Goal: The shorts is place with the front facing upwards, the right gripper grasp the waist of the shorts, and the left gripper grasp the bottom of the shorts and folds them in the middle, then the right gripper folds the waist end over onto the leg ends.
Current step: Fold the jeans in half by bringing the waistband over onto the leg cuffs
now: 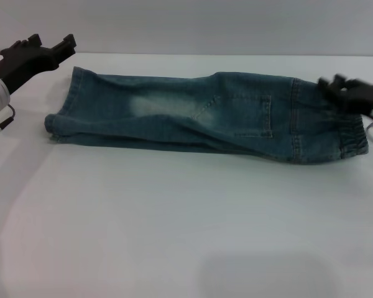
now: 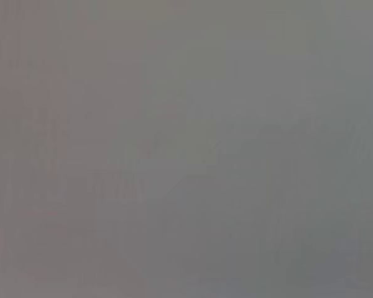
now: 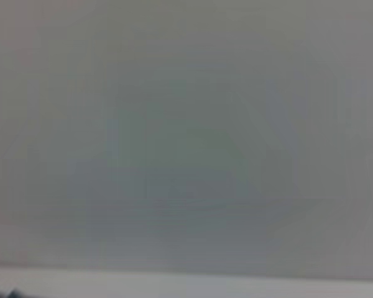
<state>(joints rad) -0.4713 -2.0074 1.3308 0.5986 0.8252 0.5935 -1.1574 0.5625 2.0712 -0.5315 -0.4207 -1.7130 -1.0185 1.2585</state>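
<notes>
Shorts (image 1: pixel 211 115) lie folded lengthwise across the white worktop (image 1: pixel 174 236), leg ends (image 1: pixel 65 108) toward 9 o'clock. Left pincer (image 1: pixel 50 45), released, hovers at 10 o'clock beside them. Right pincer (image 1: pixel 348 93) sits over the waistband at 3 o'clock; whether it grips, I cannot tell.

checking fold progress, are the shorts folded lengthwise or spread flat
Folded lengthwise: the shorts lie as one narrow strip, one faded patch showing.
</notes>
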